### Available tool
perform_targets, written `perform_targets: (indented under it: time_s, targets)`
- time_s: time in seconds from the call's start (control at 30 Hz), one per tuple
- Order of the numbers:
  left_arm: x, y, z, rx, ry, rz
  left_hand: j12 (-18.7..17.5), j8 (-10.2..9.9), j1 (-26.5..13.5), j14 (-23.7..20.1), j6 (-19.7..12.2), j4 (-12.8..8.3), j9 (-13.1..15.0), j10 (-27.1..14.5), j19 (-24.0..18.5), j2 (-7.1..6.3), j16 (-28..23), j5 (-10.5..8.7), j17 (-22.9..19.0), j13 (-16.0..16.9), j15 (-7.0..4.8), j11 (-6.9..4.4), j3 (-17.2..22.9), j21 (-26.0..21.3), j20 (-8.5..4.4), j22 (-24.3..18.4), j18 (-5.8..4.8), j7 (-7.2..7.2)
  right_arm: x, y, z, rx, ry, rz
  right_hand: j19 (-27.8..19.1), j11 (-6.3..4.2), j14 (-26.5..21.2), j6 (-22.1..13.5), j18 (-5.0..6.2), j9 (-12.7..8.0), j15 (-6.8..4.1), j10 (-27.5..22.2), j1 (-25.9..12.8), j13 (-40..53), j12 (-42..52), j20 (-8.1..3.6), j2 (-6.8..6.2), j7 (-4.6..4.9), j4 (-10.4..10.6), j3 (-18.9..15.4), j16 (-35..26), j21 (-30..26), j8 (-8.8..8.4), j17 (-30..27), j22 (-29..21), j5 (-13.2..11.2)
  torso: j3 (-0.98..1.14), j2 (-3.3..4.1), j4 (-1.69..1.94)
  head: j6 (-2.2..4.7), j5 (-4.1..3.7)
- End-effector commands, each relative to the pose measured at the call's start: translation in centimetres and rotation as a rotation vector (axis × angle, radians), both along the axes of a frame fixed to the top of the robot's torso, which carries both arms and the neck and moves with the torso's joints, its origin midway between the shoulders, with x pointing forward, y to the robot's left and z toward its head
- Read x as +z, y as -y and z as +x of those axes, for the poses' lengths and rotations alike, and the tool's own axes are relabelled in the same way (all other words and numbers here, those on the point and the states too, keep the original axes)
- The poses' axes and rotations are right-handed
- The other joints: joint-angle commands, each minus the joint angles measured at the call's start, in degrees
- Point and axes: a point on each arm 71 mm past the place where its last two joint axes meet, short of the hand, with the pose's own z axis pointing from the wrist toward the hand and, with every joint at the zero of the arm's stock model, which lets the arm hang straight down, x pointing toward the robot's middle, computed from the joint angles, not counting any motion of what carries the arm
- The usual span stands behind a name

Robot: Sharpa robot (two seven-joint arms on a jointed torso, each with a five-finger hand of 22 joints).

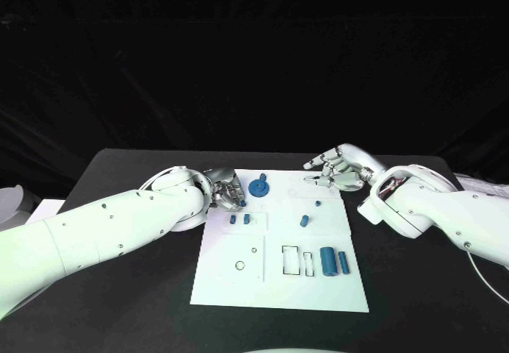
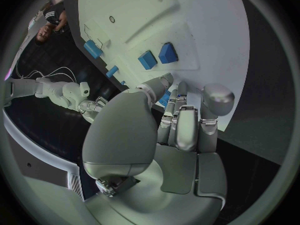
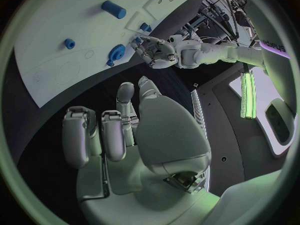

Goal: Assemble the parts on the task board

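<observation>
Early stage — most blue parts (image 1: 329,260) lie loose on the task board (image 1: 281,290). Left hand (image 1: 225,190), 10 o'clock, grip unclear; right hand (image 1: 337,170), 1 o'clock, fingers extended, nothing held.

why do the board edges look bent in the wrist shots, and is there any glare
Both wrist views are fisheye, so the task board edges curve; in the head view they run straight. No strong glare on the board in the head view; a greenish light falls on the right hand in the right wrist view.
</observation>
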Motion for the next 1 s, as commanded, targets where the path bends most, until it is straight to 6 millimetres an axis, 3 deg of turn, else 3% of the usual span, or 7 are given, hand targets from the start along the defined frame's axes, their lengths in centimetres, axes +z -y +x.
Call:
perform_targets:
  time_s: [0.03,0.13,0.17,0.33,0.43,0.57,1.0]
  targets:
    - [0.1,-0.5,0.0,0.013,0.006,-0.024,-0.4,-0.1,-0.3,1.3,-0.4,-0.4,0.0,-0.4,0.9,-0.38,0.1,0.2,-0.1,-0.1,0.39,-0.02,0.0,0.1,0.54,0.2,-0.78,-0.06,-0.5,0.3,0.1,0.002,-0.031,-0.077,-1.1,-0.14,3.8,0.6,1.17,0.0,-0.22,-3.1,2.5,-4.3,-5.5,-0.09,0.2,0.39,-1.0,1.0,-0.9,-1.5,0.0,5.9,-1.7,-1.1,-0.03,-0.01,-0.07,0.1,0.0]
    - [0.3,-1.3,0.0,0.029,0.007,-0.094,-0.5,0.2,-0.2,1.2,0.0,-0.5,0.2,-0.8,0.9,-0.25,-0.1,0.23,-0.5,-0.1,0.39,-0.11,0.2,0.1,0.59,0.2,-0.76,-0.38,-0.7,0.6,0.1,0.006,-0.031,-0.148,-1.7,0.17,3.6,2.1,1.49,0.2,-0.14,-6.0,5.5,-9.8,-11.8,-0.02,0.13,0.51,-1.8,2.6,-1.9,-2.6,0.49,4.8,-3.3,-2.0,0.0,-0.01,-0.05,0.19,-0.2]
    - [0.5,-1.8,-0.1,0.036,0.006,-0.143,-0.6,0.3,0.0,0.7,0.3,-0.6,0.2,-1.3,0.4,-0.17,-0.8,0.31,-2.2,-0.1,0.45,0.01,0.4,-1.9,0.67,-1.2,-0.39,-0.24,-0.8,0.8,0.1,0.01,-0.028,-0.19,-1.6,0.97,3.6,2.7,1.38,0.1,0.06,-4.4,6.8,-15.7,-16.5,0.38,-0.26,0.57,-1.7,4.1,-2.1,-2.9,0.28,4.7,-3.5,-2.9,0.02,-0.02,-0.02,0.23,-0.33]
    - [1.4,-3.3,-0.5,0.092,-0.032,-0.41,-0.1,0.7,-0.8,-0.5,1.5,0.0,0.4,-1.9,-0.7,0.37,-2.8,1.51,-6.1,0.0,0.69,0.33,0.9,-6.3,0.98,-4.2,0.35,0.23,-1.1,1.1,-0.1,0.033,0.014,-0.375,-1.2,0.7,3.8,5.4,1.44,0.2,0.33,-5.1,9.1,-24.0,-23.4,0.35,-1.68,0.15,-2.2,6.8,-2.1,-2.8,0.77,4.8,-3.3,-3.4,-0.02,-0.01,0.05,0.52,-0.93]
    - [2.1,-4.2,-0.6,0.153,-0.045,-0.631,0.1,0.9,-0.9,-3.2,2.0,0.2,0.3,-2.8,-3.2,1.15,-6.4,1.66,-12.6,-0.1,0.89,0.51,1.6,-13.5,1.25,-9.0,1.51,0.31,-1.2,1.0,-0.2,0.041,0.048,-0.469,-1.1,0.66,3.8,6.4,1.42,0.2,0.31,-4.0,9.2,-28.1,-25.7,0.38,-2.51,-0.15,-1.9,8.0,-2.1,-2.8,0.73,4.8,-3.3,-4.4,0.16,-0.09,0.0,0.57,-1.13]
    - [3.0,-5.4,-0.9,0.275,-0.04,-0.917,1.3,1.2,0.0,-7.6,2.9,-0.7,0.4,-2.5,-7.3,2.01,-11.3,1.66,-21.0,0.1,0.81,0.46,2.9,-22.5,1.37,-14.9,3.03,0.29,-1.4,0.8,-0.4,0.034,0.092,-0.589,-1.4,0.81,3.8,7.3,1.65,0.1,0.34,-2.4,8.8,-34.1,-28.4,0.51,-3.94,-0.32,-1.2,10.2,-2.3,-3.7,0.14,4.7,-4.5,-6.1,0.07,-0.07,-0.03,0.64,-1.52]
    - [3.3,-6.1,-2.9,0.36,-0.207,-1.36,3.9,1.8,-0.7,-10.0,3.7,-0.8,0.4,-1.6,-9.1,3.59,-12.9,1.52,-24.7,0.4,0.67,-0.02,2.4,-23.7,1.42,-15.4,3.2,-0.09,-2.0,-0.3,-0.7,0.051,0.132,-0.712,-1.9,0.96,3.8,7.4,2.04,0.0,0.5,-2.1,8.1,-40.2,-30.7,0.66,-5.53,-0.37,-0.4,13.9,-2.8,-5.2,-0.21,4.2,-6.5,-9.2,-0.07,0.04,-0.03,0.48,-2.49]
